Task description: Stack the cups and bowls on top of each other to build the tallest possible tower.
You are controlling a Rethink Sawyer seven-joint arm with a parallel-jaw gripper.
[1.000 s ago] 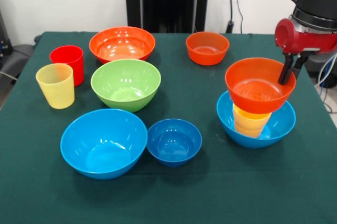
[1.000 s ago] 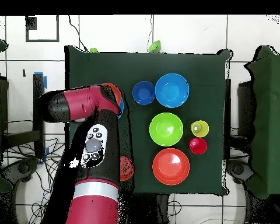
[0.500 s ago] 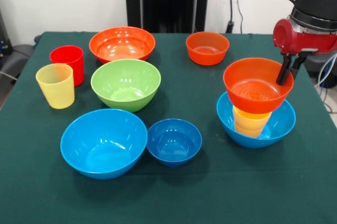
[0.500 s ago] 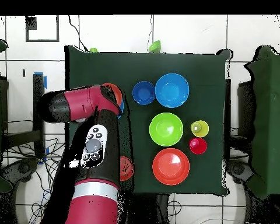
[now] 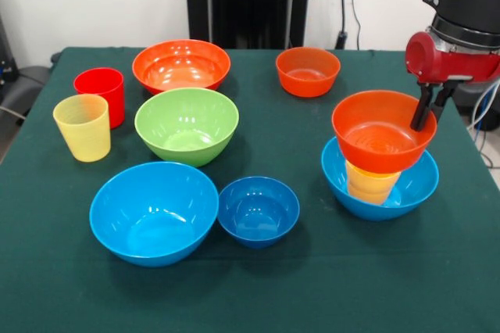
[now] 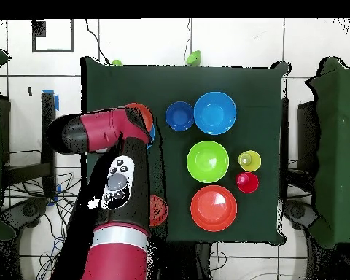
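Note:
At the right of the front view stands the tower: a large light-blue bowl (image 5: pixel 416 183) holds a nested yellow-orange pair of cups (image 5: pixel 370 180), with a small orange bowl (image 5: pixel 380 131) on top. My gripper (image 5: pixel 429 111) is shut on that bowl's far right rim, one finger inside and one outside. Loose on the cloth are a red cup (image 5: pixel 100 91), a pale yellow cup (image 5: pixel 82 127), a green bowl (image 5: pixel 187 125), a large orange bowl (image 5: pixel 181 65), a small orange bowl (image 5: pixel 308 72), a light-blue bowl (image 5: pixel 154 212) and a small dark blue bowl (image 5: pixel 258 209). Overhead, my arm (image 6: pixel 119 168) hides the tower.
The dark green table (image 5: pixel 312 286) has bare cloth along its near edge. Overhead, another small orange bowl (image 6: pixel 158 210) peeks out beside my arm near the table's lower edge. The green bowl (image 6: pixel 208 161) sits mid-table there.
The small orange bowl in my gripper has come down a little and sits lower over the yellow-orange cups. Everything else stays put.

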